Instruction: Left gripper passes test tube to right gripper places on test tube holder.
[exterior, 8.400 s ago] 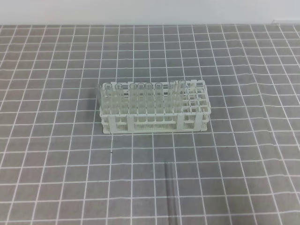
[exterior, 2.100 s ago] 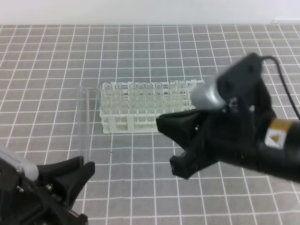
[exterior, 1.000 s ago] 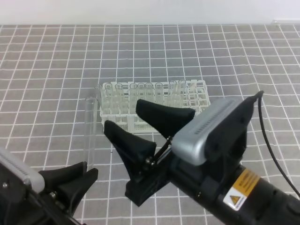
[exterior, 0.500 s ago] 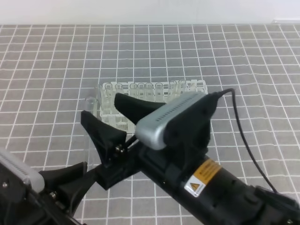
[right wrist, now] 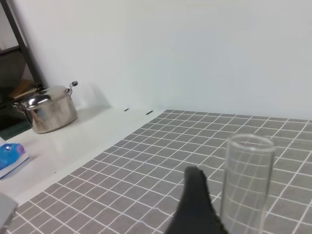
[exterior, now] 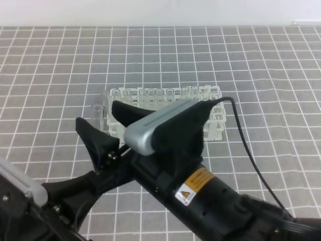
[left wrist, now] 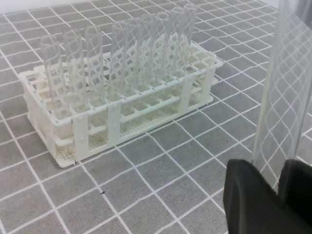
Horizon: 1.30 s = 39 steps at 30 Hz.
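Left gripper (left wrist: 280, 183): jaws nearly closed, pinching the test tube (left wrist: 280, 97) near its lower end, tube upright. Right gripper (exterior: 103, 123): jaws spread wide, one on either side of the tube's upper part; contact can't be told. Behind, the test tube holder (exterior: 213, 118) sits on the grey checked worktop (exterior: 281, 75) w/ a row of tubes (left wrist: 117, 63) in it.

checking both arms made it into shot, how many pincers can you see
2. The left pincer, low left in the high view, is shut on the test tube; the right pincer, open, reaches across toward it.
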Available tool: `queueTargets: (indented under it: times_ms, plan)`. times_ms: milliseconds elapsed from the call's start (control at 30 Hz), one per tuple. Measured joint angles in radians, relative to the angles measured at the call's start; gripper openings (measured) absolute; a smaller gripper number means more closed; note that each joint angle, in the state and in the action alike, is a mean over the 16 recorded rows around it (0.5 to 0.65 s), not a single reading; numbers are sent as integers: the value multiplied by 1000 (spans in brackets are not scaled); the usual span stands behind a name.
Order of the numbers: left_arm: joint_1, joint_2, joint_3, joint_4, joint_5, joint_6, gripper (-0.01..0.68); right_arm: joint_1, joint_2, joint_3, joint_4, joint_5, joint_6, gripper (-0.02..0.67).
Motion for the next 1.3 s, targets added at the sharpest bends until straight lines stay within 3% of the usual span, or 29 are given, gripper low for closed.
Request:
queueTargets:
  times_ms: [533,1300]
  plan:
    - [0,0,0,4,-1,8,61,0,50,-48,0,-17,22,423]
    - [-1,1,6,-13,-4,44,78,1,50,-50,-10,-14,46,147]
